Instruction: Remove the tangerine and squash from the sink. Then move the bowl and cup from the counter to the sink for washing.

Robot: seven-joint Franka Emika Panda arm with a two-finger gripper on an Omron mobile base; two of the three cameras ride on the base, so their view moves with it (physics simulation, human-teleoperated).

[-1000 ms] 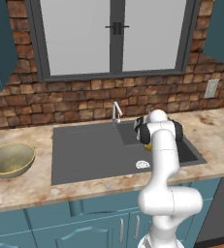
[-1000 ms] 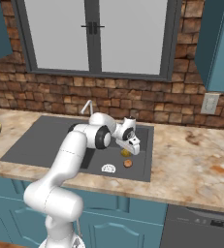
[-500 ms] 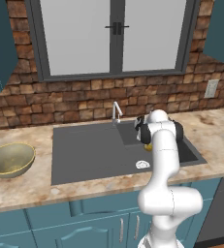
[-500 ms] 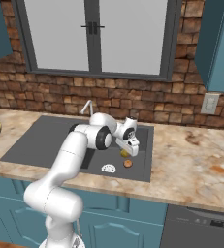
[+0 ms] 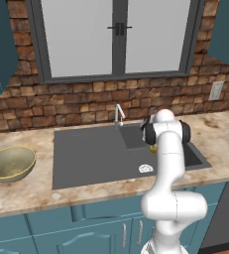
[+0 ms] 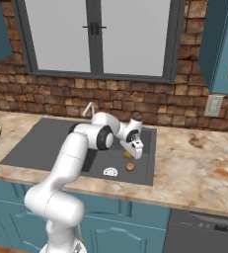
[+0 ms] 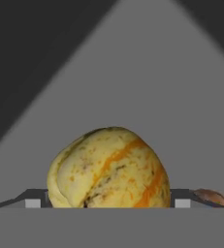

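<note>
Gripper [image 6: 131, 154]: low in the right basin, straddling the squash [image 7: 108, 168]; closed on it.
Squash: in the sink [image 5: 86, 154], awaiting lift-out.
Tangerine [image 6: 130, 167]: just nearer, on the basin floor.
Bowl [image 5: 9, 162]: far left on the counter, for later.

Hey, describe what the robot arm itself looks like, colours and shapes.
A glossy white arm of rounded tubular segments, with dark grey rings at the joints, rising from a bulbous white base. Its tool is a white block with dark patches.
</note>
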